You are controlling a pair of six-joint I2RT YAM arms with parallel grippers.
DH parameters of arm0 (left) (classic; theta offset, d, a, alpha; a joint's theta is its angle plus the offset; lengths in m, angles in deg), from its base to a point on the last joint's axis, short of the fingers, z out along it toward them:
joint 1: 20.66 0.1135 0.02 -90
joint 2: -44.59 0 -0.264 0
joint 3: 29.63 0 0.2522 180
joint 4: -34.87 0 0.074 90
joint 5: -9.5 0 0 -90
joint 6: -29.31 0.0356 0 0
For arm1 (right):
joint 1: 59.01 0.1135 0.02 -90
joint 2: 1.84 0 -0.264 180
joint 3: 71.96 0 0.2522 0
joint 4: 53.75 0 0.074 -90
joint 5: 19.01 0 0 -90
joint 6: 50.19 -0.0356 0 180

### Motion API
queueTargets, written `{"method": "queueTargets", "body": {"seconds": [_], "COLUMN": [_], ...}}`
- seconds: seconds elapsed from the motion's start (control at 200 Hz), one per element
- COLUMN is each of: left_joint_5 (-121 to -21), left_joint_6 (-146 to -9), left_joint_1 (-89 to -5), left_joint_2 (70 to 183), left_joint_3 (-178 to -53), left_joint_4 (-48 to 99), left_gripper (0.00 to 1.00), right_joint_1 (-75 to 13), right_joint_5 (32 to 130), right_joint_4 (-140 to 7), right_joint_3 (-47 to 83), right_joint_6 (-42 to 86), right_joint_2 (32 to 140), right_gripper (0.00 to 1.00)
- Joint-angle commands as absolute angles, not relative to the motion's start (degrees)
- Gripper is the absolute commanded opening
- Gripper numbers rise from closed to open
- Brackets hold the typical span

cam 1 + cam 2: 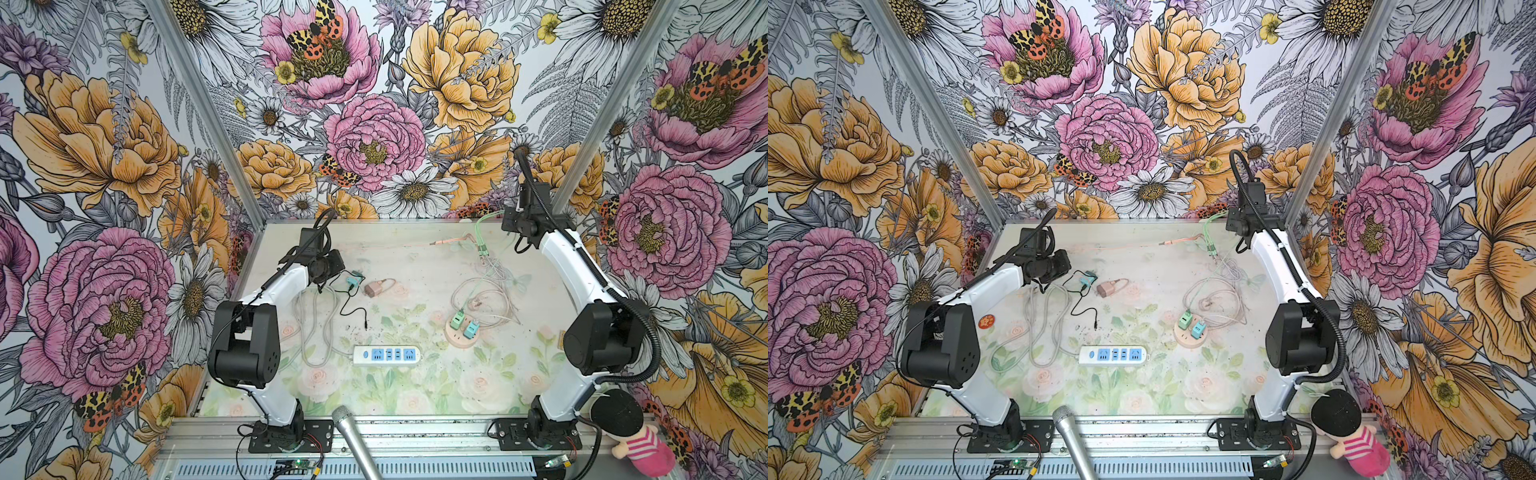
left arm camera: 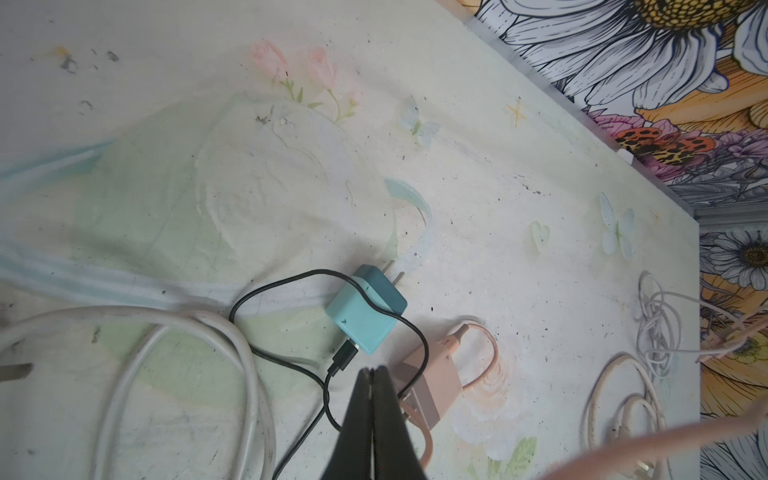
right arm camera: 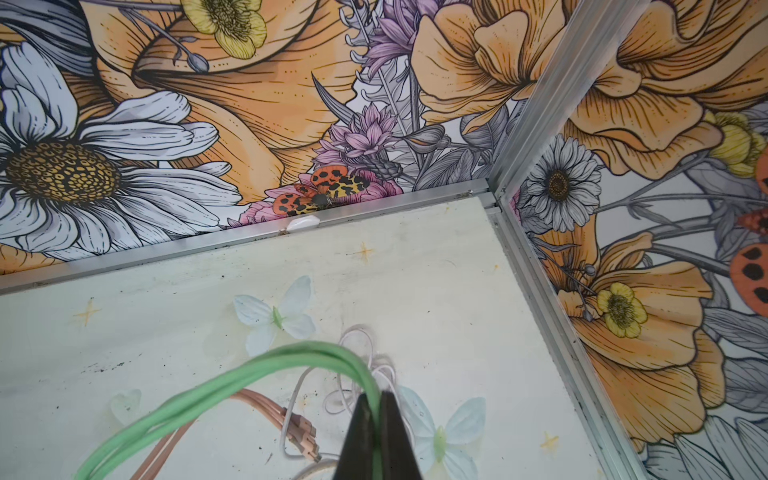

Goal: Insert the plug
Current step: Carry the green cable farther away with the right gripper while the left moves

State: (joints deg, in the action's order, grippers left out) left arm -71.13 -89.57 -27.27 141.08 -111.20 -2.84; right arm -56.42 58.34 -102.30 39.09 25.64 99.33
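Spreading across the whole desk (image 1: 415, 257) is a pale mat printed with faded roses and butterflies, scuffed and speckled with dark crumbs. Bold floral wallpaper (image 1: 374, 124) with spotted moths rises on three sides between aluminium posts. The left hand (image 2: 371, 371) is pinched together and empty, poised over the thin black cable (image 2: 326, 399). Just beside it lies the teal cube-shaped plug (image 2: 365, 309), prongs bare, well apart from the white power strip with blue sockets (image 1: 386, 354). The right hand (image 3: 376, 395), in the back corner, is clamped on a looped green cable (image 3: 249, 372). There's a round red sticker (image 1: 986, 321) on the mat beside the left arm, its print too small to read.
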Motion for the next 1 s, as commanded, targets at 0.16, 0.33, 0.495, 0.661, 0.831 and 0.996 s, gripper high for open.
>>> {"method": "queueTargets", "body": {"seconds": [0.16, 0.33, 0.495, 0.661, 0.831, 0.996], "left_joint_5": [-74.3, -74.0, -74.2, -74.9, -76.9, -76.1], "left_joint_6": [-92.1, -92.4, -92.5, -93.8, -95.6, -97.4], "left_joint_1": [-24.1, -24.1, -24.0, -23.0, -21.0, -17.9], "left_joint_2": [138.6, 138.3, 138.1, 137.6, 136.2, 133.4], "left_joint_3": [-107.2, -106.4, -106.3, -104.8, -101.9, -97.4], "left_joint_4": [-2.8, -2.1, -2.1, -2.1, -2.0, 1.0], "left_gripper": [0.0, 0.0, 0.0, 0.0, 0.0, 0.0], "right_joint_1": [-58.0, -57.9, -57.4, -57.3, -57.5, -57.8], "right_joint_5": [53.7, 61.6, 61.9, 54.8, 46.3, 47.6], "right_joint_4": [-99.3, -98.9, -98.1, -97.8, -97.8, -97.8], "right_joint_3": [44.3, 42.9, 41.5, 41.3, 41.1, 40.9], "right_joint_6": [26.8, 24.5, 24.0, 25.1, 28.0, 27.7], "right_joint_2": [101.4, 101.0, 101.0, 99.7, 98.1, 97.6], "right_gripper": [0.0, 0.0, 0.0, 0.0, 0.0, 0.0]}}
